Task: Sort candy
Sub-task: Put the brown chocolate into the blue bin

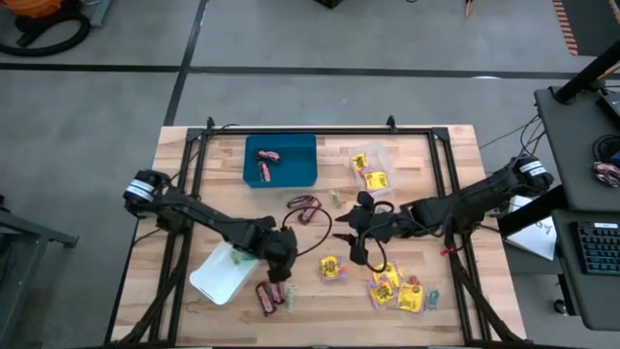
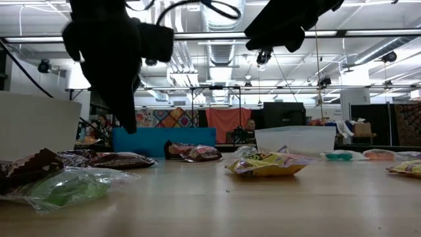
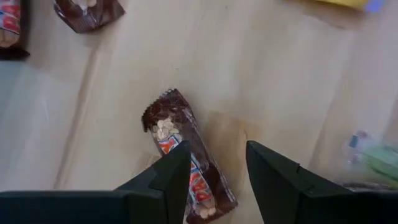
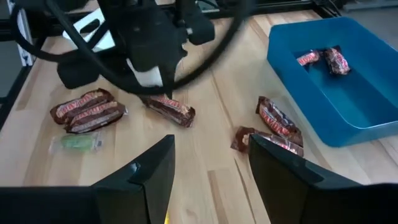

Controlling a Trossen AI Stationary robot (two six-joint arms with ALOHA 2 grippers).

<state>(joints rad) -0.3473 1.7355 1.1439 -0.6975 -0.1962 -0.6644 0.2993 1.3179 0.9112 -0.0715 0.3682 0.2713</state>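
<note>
Candy lies scattered over the wooden table [image 1: 194, 174]. One brown-red mini bar [image 3: 186, 163] sits flat on the wood directly under the left gripper [image 3: 217, 171], whose fingers stand open over it, one on each side, not touching it as far as the wrist view shows. In the overhead view that gripper [image 1: 281, 254] hangs near the table's front, beside the white tray [image 1: 215, 278], with two more mini bars [image 1: 268, 296] just in front of it and a green sweet [image 1: 290, 299] next to those. Two further mini bars [image 1: 303, 207] lie loose on the wood just in front of the blue tray [image 1: 291, 170], which holds two mini bars [image 1: 264, 161]. Right gripper [image 1: 360, 250] hovers mid-table with fingers spread, nothing between them; a yellow packet [image 1: 332, 267] lies just to its side, and a cluster of yellow packets [image 1: 395, 289] lies toward the front right, with small pastel sweets [image 1: 433, 294] at its edge. Behind the right gripper the clear tray [image 1: 385, 161] holds yellow packets [image 1: 369, 171]. From table height the left arm blocks only a little of the blue tray.
</note>
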